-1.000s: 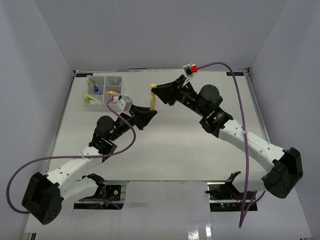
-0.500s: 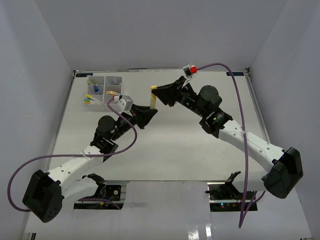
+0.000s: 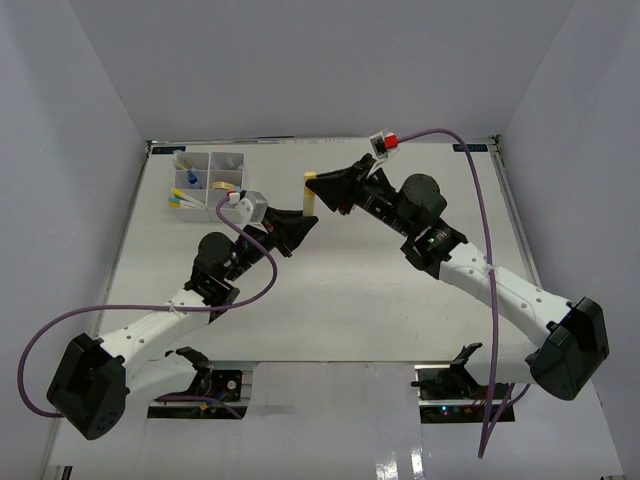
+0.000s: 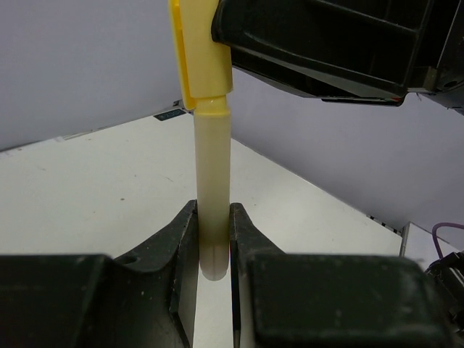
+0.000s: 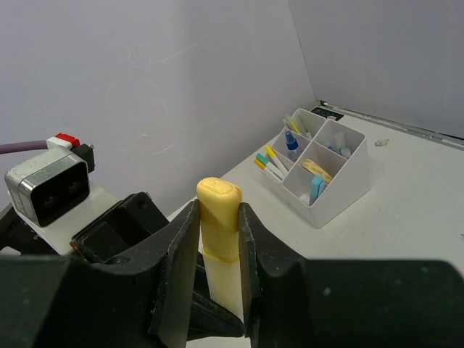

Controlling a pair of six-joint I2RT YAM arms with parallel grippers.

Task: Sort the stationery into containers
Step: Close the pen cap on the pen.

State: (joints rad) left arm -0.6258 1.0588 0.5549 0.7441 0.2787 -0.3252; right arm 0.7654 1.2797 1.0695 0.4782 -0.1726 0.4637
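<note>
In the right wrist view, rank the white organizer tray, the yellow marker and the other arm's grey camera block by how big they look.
1. white organizer tray: largest.
2 and 3. yellow marker and grey camera block: roughly alike in picture area. The marker sits much nearer the lens, so I won't rank them.

you have the tray (image 3: 209,160) at the far left corner of the table (image 3: 330,300), close to the back wall. in it, a small bottle (image 3: 190,178) stands in a left compartment, a ring (image 3: 226,185) lies in the compartment to its right, and pens (image 3: 183,198) lean in the near left one. to the right of the tray, apart from it, the marker (image 3: 309,195) stands upright over the table's far middle. the left gripper (image 3: 302,221) clasps its lower end from the near left, and the right gripper (image 3: 318,186) clasps its upper end from the right.
</note>
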